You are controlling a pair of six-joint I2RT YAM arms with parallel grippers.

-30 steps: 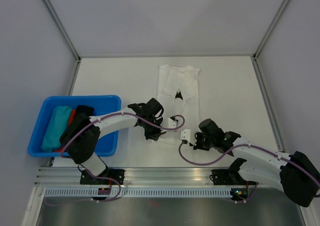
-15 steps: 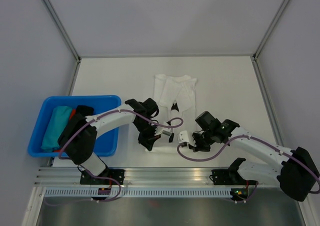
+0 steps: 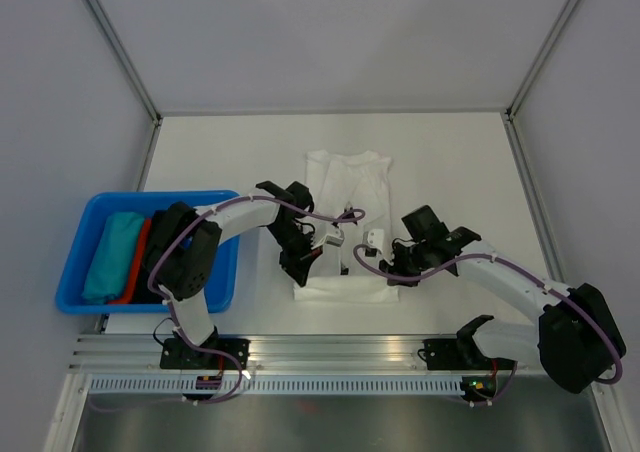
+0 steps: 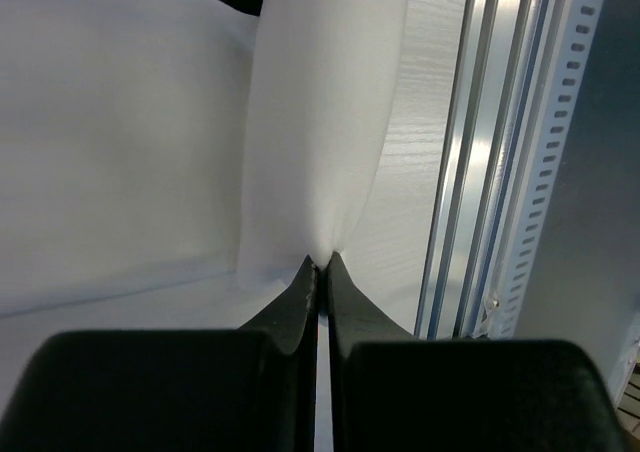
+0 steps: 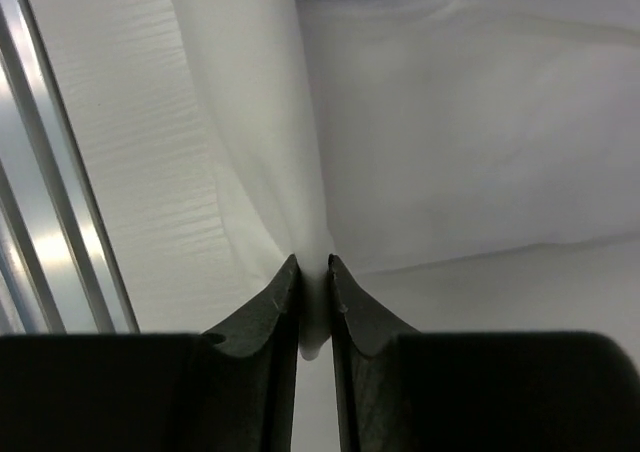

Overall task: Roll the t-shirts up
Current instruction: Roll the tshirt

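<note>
A white t-shirt lies lengthwise in the middle of the table, its near end by the front edge. My left gripper is shut on a pinched fold of its cloth at the near left. My right gripper is shut on a fold of the same cloth at the near right. Both folds rise off the table into the fingertips. The shirt's black marks are hidden under the arms.
A blue bin stands at the left with a teal cloth and red and black items in it. The metal rail runs along the near edge, close behind both grippers. Grey walls close in the table.
The shirt has shifted left and toward the near edge, bunching shorter. Both grippers have stayed about as far apart at its near end, holding cloth.
</note>
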